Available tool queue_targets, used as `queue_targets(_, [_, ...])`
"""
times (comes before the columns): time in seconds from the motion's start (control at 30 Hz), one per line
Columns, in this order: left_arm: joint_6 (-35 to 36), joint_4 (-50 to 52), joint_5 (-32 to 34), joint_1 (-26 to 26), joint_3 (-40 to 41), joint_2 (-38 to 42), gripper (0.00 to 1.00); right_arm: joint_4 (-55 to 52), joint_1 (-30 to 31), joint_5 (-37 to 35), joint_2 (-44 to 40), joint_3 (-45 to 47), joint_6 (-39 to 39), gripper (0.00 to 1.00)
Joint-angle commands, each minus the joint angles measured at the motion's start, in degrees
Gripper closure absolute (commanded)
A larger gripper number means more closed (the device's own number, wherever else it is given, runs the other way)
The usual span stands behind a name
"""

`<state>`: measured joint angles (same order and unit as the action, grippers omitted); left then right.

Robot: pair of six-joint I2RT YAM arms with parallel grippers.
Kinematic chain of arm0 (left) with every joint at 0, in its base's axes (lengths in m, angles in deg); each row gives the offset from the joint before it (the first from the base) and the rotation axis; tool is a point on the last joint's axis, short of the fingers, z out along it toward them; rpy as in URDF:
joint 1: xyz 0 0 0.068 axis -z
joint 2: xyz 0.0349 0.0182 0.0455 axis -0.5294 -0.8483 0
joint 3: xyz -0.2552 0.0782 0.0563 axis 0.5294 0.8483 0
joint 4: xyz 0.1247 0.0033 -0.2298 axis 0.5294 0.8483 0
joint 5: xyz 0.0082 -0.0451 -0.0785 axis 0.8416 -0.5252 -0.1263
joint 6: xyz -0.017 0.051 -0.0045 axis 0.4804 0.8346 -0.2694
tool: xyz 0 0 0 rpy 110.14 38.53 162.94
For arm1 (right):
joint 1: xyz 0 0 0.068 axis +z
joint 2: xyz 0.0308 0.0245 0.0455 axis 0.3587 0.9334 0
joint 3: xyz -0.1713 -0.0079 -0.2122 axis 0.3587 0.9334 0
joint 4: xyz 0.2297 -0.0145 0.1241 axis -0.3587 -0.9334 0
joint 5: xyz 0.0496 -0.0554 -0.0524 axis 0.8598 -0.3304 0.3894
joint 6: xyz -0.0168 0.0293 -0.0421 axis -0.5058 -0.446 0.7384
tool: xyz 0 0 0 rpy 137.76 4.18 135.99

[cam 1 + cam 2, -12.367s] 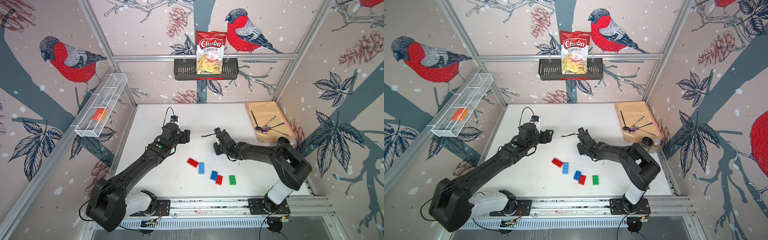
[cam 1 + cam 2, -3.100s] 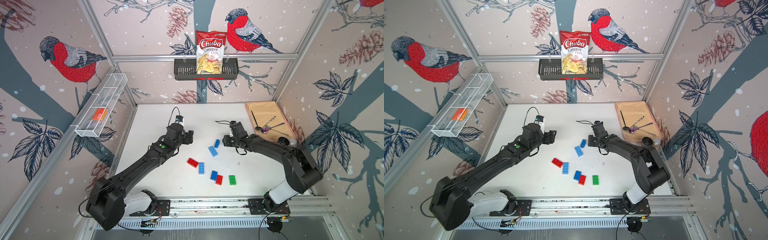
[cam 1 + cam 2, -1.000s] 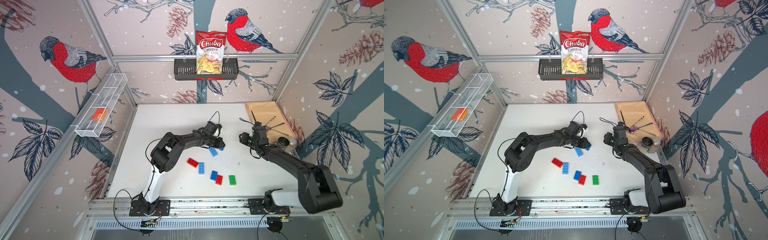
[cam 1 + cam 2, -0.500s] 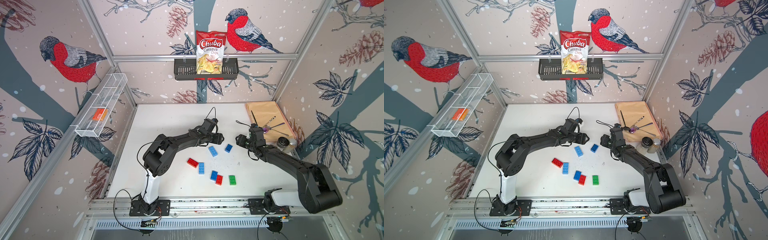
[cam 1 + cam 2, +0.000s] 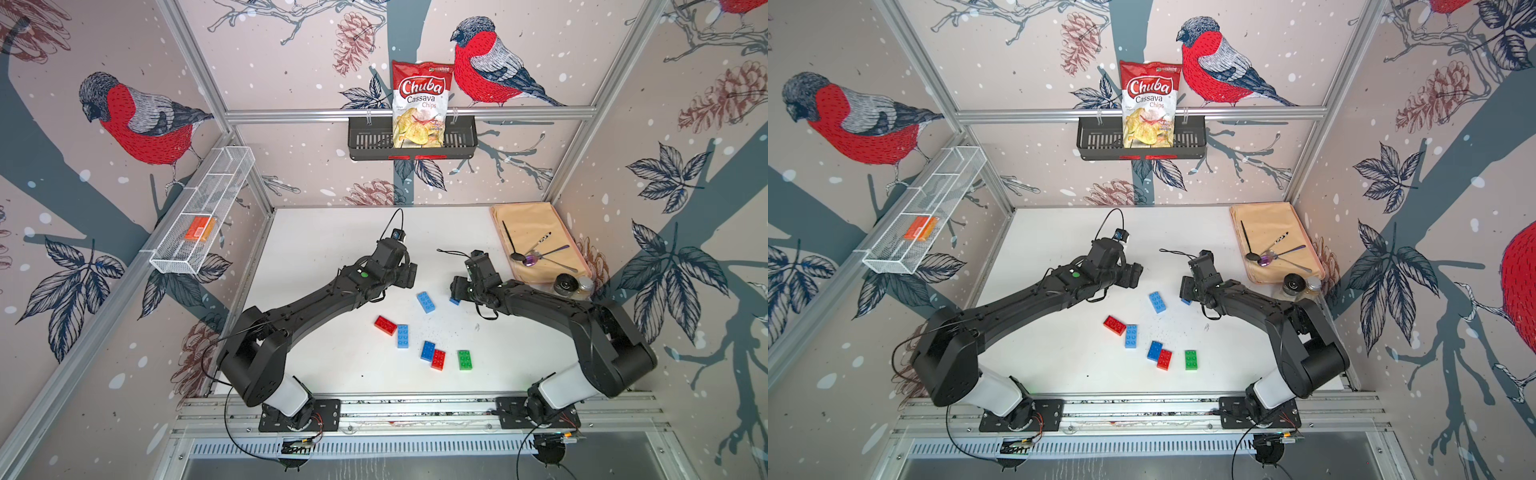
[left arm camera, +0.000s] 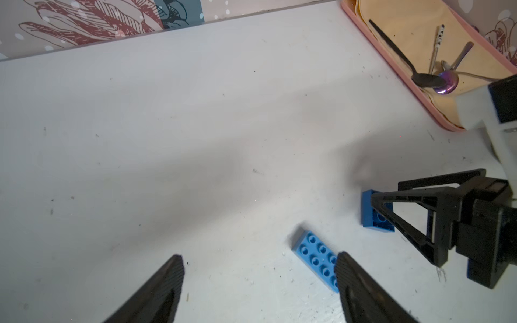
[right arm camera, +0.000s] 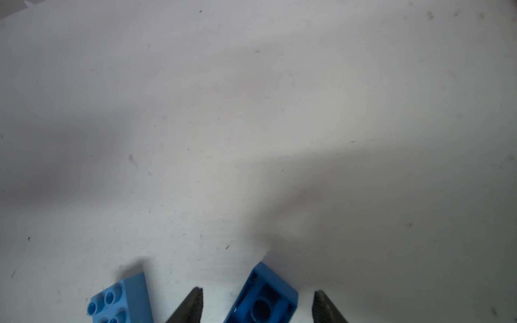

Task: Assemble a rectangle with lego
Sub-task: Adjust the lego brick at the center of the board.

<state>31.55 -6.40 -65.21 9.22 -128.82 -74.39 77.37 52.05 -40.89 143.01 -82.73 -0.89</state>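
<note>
left claw (image 6: 259, 258) wide | right claw (image 7: 257, 291) apart around dark blue brick (image 7: 268, 282) | tray (image 5: 536, 220): spoons (image 5: 531, 260)

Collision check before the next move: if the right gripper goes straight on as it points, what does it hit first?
The dark blue brick, underside showing, between the right gripper's open jaws; behind it likely the table. Depth is unclear.

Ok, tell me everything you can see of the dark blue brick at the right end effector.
The dark blue brick is small glossy plastic, lying on the white table with its hollow underside and round inner tube showing. It sits between the open fingers of the right end effector, a gap each side, touching neither. A lighter blue brick lies nearby, apart.
</note>
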Motion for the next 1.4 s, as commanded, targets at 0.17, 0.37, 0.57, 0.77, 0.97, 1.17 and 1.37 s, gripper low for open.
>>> queue_targets(0.17, [-1.4,-4.8,-3.7,0.0,3.9,5.3,0.15,-7.7,4.8,-8.0,8.6,-7.7,-2.8,0.34])
queue_targets(0.37, [-1.6,-6.6,-5.3,0.0,6.0,8.7,0.15,-9.5,8.2,-11.2,12.9,-11.0,-5.1,0.39])
queue_targets(0.57, [-0.9,-6.9,0.0,2.0,7.5,9.9,0.15,-9.8,8.9,-12.0,11.8,-10.4,-4.7,0.41])
queue_targets(0.77, [-1.2,-7.9,0.7,2.4,7.8,8.4,0.15,-7.0,8.1,-8.7,8.2,-6.4,-3.2,0.53])
queue_targets(0.97, [1.0,-7.6,-0.2,2.4,6.6,5.6,0.15,-3.8,5.9,-4.3,6.6,-4.5,-1.1,0.69])
queue_targets(1.17, [8.1,-8.2,1.9,3.9,2.9,4.0,0.11,0.6,0.6,8.6,-1.5,-3.5,3.9,0.74])
queue_targets(1.37, [28.7,-29.0,-1.0,5.8,11.3,7.5,0.07,3.3,-7.5,32.9,-7.5,-5.5,6.6,0.74])
